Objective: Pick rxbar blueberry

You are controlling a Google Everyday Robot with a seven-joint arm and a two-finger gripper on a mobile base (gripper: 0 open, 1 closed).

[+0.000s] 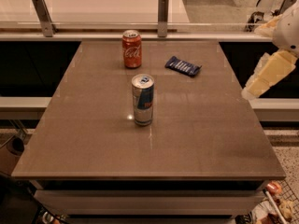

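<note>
The rxbar blueberry [183,66] is a small flat dark blue bar with pale lettering. It lies flat on the far right part of the brown table [196,125]. My gripper [265,78] is a pale, cream-coloured shape at the right edge of the view. It hangs above the table's right edge, to the right of the bar and a little nearer the camera than it, well apart from it. It holds nothing that I can see.
A red cola can [131,49] stands at the far middle of the table, left of the bar. A blue-silver can [143,99] stands near the table's middle. A glass rail with metal posts [163,9] runs behind the table.
</note>
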